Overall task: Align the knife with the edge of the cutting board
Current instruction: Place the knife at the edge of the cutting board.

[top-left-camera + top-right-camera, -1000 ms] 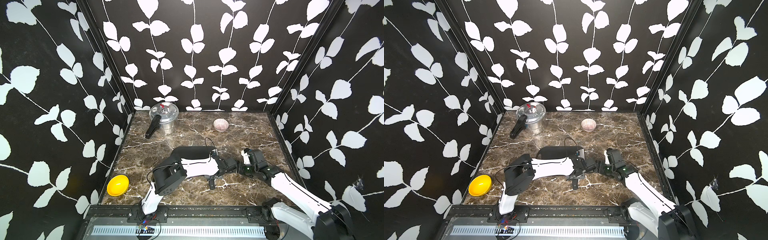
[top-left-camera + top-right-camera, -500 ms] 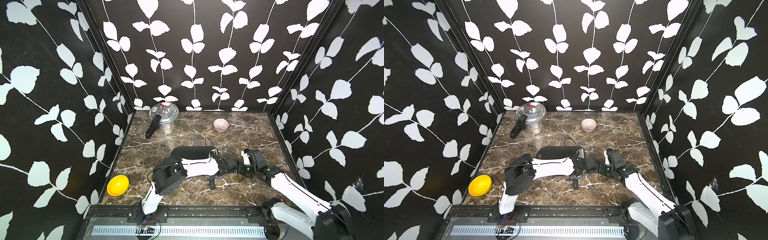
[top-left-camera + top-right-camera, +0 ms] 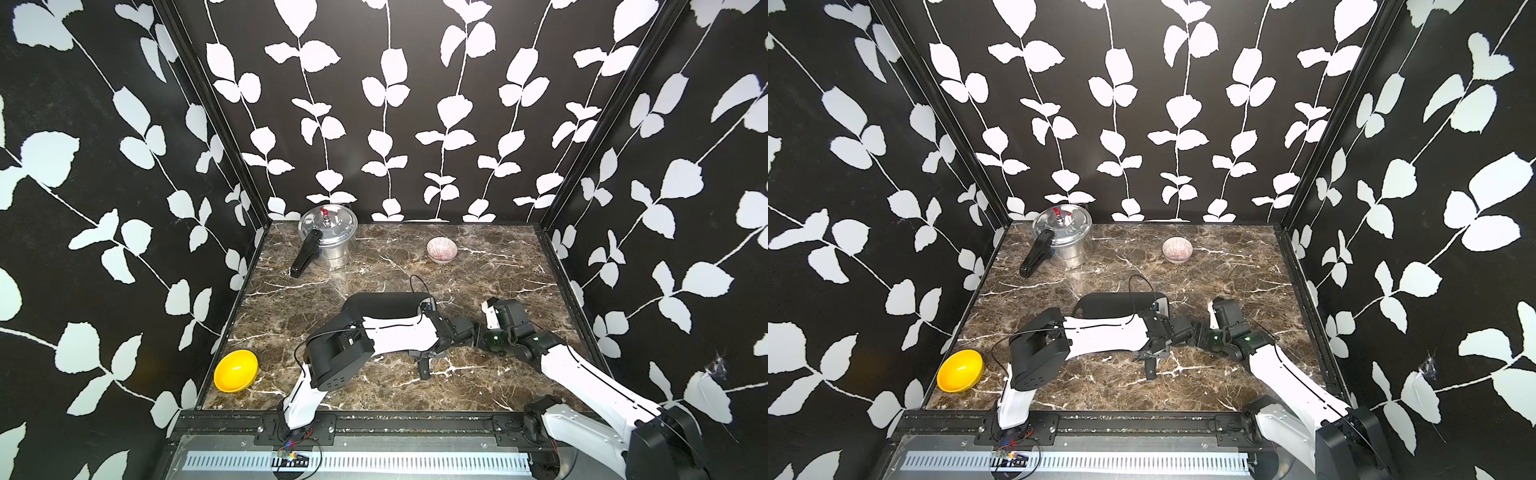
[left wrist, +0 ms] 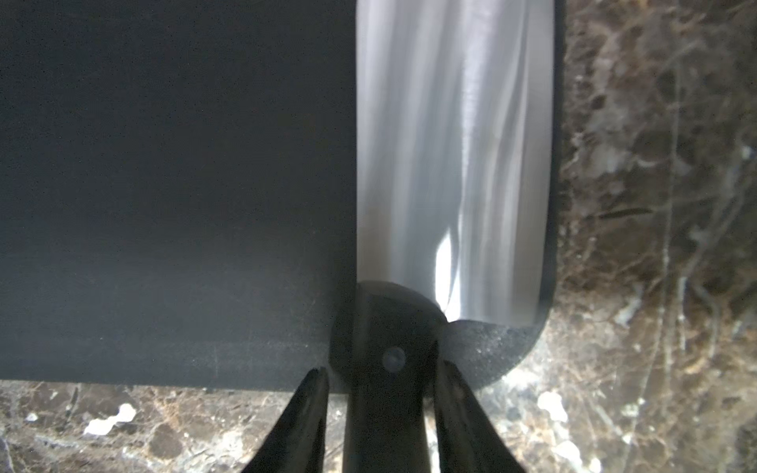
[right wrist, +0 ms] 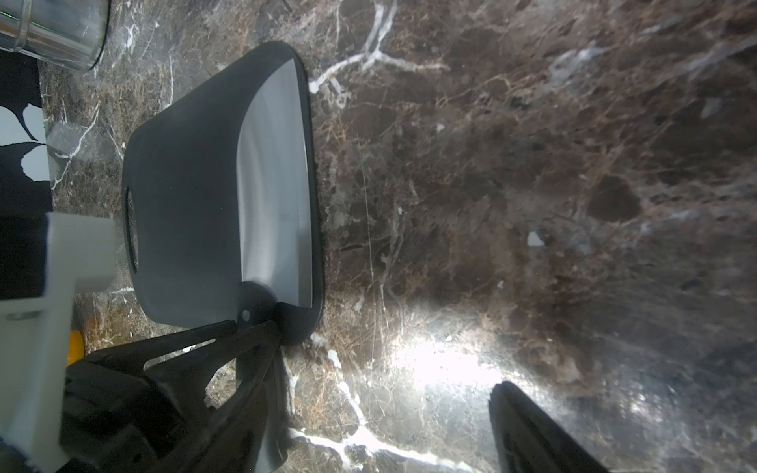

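Silver-grey blade of the small black-handled knife (image 4: 450, 164) is lying flat along the end edge of the thin matte black cutting board (image 4: 164, 184), so, I think, your left gripper (image 4: 383, 368) is standing slightly spread around the handle, pinching nothing.

Premises: a robot test booth in a lab, dressed up as a kitchen counter.

Evidence: walls (image 3: 415, 124) papered in black with white leaf vines close in a small marble-look tabletop (image 3: 498, 274) on three sides. A left arm (image 3: 399, 336) and a right arm (image 3: 582, 374) are mounted on a metal rail (image 3: 415, 422) along the open front.

Kitchenware noted: steel pressure cooker (image 3: 330, 237), pink bowl (image 3: 441, 250), yellow bowl (image 3: 235, 370), black cutting board (image 3: 386, 303).
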`<state>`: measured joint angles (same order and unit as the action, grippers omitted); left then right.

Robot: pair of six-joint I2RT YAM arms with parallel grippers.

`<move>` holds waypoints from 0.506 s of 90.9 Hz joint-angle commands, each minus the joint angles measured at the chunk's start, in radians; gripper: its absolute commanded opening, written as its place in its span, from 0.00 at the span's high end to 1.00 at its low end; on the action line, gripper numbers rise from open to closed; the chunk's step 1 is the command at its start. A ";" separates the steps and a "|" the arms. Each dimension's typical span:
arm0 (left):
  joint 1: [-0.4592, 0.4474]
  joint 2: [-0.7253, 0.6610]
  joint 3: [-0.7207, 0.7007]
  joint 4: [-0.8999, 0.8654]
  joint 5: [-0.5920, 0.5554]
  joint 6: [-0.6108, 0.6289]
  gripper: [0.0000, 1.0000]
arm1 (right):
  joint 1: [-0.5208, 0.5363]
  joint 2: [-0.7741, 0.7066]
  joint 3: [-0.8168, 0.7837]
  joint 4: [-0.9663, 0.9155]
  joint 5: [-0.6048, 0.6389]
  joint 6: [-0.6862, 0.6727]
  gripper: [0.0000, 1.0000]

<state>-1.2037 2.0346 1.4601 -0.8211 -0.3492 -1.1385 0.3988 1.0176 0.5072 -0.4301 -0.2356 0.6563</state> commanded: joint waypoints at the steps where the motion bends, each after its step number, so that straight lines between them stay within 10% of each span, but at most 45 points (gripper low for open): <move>1: 0.004 -0.058 0.026 -0.043 -0.017 0.006 0.54 | -0.003 0.005 0.013 0.023 -0.005 -0.006 0.13; 46: 0.239 -0.389 0.002 -0.042 -0.112 0.268 0.01 | -0.003 0.013 0.170 -0.033 0.175 -0.024 0.15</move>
<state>-1.0428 1.7546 1.4719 -0.8665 -0.3855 -1.0084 0.3988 1.0195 0.6025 -0.4713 -0.1780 0.6445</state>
